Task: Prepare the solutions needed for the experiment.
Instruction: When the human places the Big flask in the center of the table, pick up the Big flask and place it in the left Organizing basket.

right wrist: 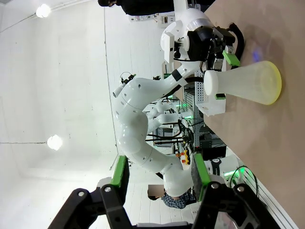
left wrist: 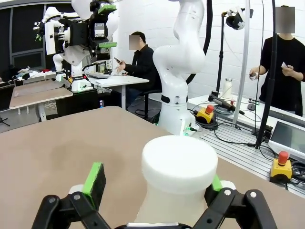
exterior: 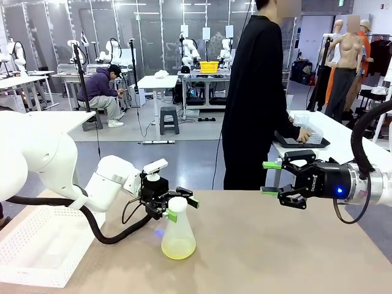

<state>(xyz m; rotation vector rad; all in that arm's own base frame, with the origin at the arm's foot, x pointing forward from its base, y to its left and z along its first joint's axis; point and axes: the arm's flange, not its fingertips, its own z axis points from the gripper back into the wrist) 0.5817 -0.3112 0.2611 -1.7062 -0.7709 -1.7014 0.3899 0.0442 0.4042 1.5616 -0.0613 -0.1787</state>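
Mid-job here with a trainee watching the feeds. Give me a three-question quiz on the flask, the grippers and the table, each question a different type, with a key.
1. True or false: the left gripper has its fingers on either side of the neck of the conical flask.
2. Multiple choice: the yellow-green liquid in the flask is (A) filled to the neck, (B) a shallow layer at the bottom, (C) spilled on the table.
3. Fill in: the right gripper holds ____.

Key: 1 true; 2 B; 3 nothing, as its jaws stand apart in the air, clear of the flask.
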